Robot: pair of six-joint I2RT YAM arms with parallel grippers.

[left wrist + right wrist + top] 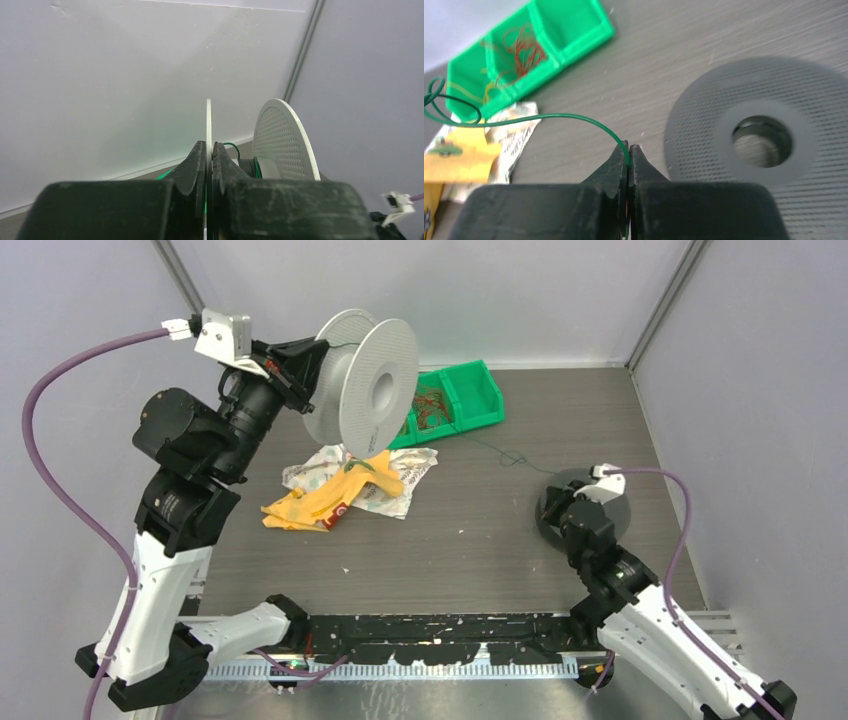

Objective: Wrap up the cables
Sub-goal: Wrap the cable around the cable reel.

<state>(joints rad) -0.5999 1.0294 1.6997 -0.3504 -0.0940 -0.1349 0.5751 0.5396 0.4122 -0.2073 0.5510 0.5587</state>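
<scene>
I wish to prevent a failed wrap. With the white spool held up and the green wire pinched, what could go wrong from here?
The left gripper clamps the white spool only by one thin flange; it may tilt or slip.
The right gripper pinches the green cable at its very tip; tension could pull it free.
Its slack loop near the green bin might snag there.
</scene>
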